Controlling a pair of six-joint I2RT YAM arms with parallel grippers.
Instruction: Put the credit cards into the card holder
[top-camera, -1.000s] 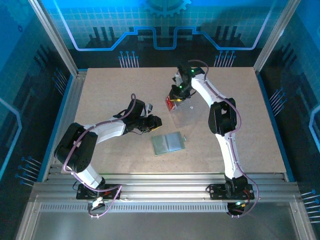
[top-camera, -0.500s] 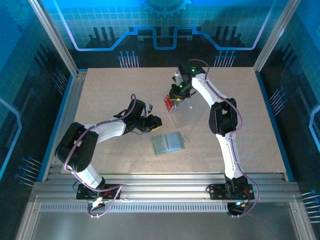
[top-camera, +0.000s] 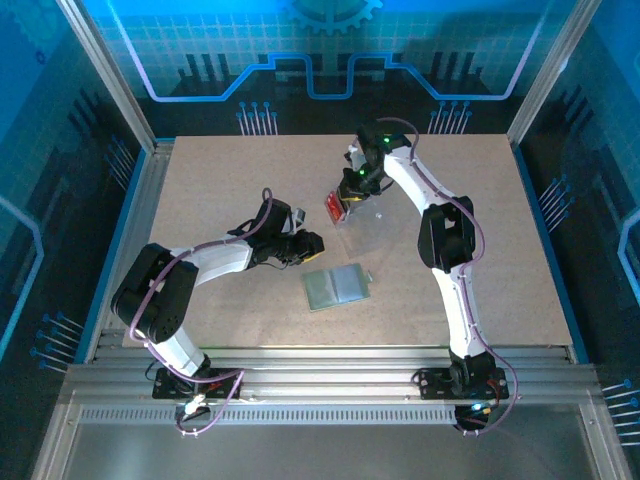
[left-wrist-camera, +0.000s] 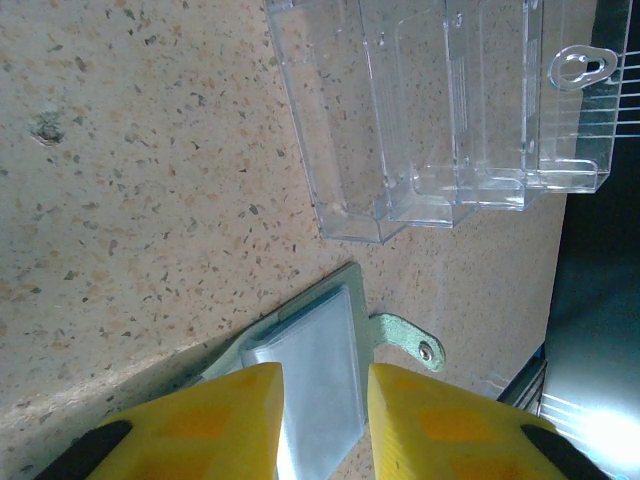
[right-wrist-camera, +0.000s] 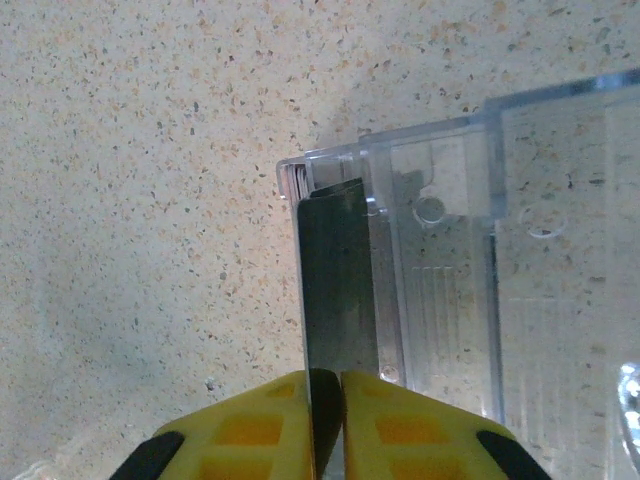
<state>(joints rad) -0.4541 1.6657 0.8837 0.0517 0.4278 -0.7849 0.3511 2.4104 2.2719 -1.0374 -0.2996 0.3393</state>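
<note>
Red card (top-camera: 335, 207), at the corner of the clear plastic case (right-wrist-camera: 450, 250) just above the overhead view's middle, is pinched in the right tool (right-wrist-camera: 328, 375), its yellow fingers pressed together on the thin sheet; so slim a hold could let it twist, slip, or snag the case. The left tool (left-wrist-camera: 322, 372) hangs spread and empty over the card holder (top-camera: 337, 287), flat on the desk (top-camera: 220, 180) at lower centre, which may skid unpinned.
</note>
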